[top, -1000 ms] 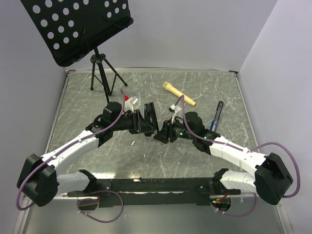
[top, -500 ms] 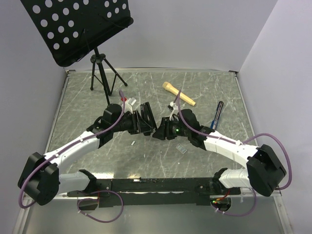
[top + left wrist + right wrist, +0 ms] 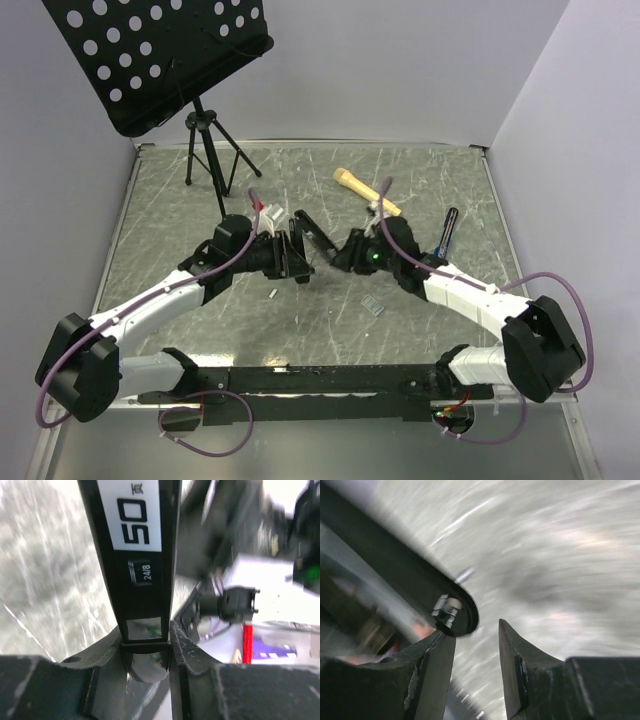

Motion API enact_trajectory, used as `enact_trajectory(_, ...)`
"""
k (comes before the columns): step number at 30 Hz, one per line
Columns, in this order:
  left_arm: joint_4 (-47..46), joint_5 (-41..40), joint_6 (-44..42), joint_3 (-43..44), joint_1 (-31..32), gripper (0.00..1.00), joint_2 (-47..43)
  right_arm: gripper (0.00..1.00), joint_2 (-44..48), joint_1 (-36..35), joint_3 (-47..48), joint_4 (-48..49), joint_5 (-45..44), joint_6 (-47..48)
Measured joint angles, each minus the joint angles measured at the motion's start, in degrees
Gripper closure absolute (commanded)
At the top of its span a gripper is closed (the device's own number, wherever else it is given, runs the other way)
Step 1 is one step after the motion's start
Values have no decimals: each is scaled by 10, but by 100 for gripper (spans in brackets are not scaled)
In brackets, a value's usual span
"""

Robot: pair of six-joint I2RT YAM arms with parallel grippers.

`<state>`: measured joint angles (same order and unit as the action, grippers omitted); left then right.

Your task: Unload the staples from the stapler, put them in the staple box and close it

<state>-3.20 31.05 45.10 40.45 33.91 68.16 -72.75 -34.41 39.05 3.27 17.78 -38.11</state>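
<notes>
The black stapler (image 3: 315,232) is held off the table between the two arms, hinged open, with one bar slanting toward the right arm. My left gripper (image 3: 298,262) is shut on one bar; in the left wrist view this bar (image 3: 142,555), labelled "50" and "24/8", sits clamped between the fingers of the gripper (image 3: 146,650). My right gripper (image 3: 343,250) is open. In the right wrist view the other bar's rounded end (image 3: 452,612) rests against the left fingertip, outside the empty gap of the gripper (image 3: 474,630). A small silvery strip of staples (image 3: 373,306) lies on the table below the right gripper.
A smaller silvery piece (image 3: 272,293) lies on the table under the left gripper. A yellow-handled tool (image 3: 366,192) and a black pen (image 3: 444,240) lie at the back right. A small red and white object (image 3: 268,210) sits behind the left gripper. A music stand (image 3: 200,130) stands at the back left.
The right gripper has moved to the right, away from the left gripper. The stapler's free bar has swung out toward it, so the stapler stands wider open.
</notes>
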Motion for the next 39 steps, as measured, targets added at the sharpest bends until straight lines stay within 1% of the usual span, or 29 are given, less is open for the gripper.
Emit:
enact_trajectory(3, 32, 19, -3, -1, 13, 99, 0, 54, -9, 47, -1, -5, -52, -3)
enact_trajectory(8, 51, 32, -5, -4, 24, 99, 0, 53, -11, 54, -2, -7, -79, 1)
enact_trajectory(11, 50, 37, -14, -7, 24, 99, 0, 52, -14, 56, -4, 0, -77, 2)
enact_trajectory(14, 59, 41, -40, -7, 28, 99, 8, 52, -19, 69, -8, 5, -66, 0)
enact_trajectory(22, 141, 52, -123, 19, 67, 99, 56, 51, -55, 133, -7, 36, -45, 1)
enact_trajectory(32, 193, 51, -171, 70, 88, 99, 124, 50, -66, 137, -7, 98, -17, -13)
enact_trajectory(39, 247, 49, -205, 100, 107, 99, 158, 49, -66, 138, 20, 104, -11, -12)
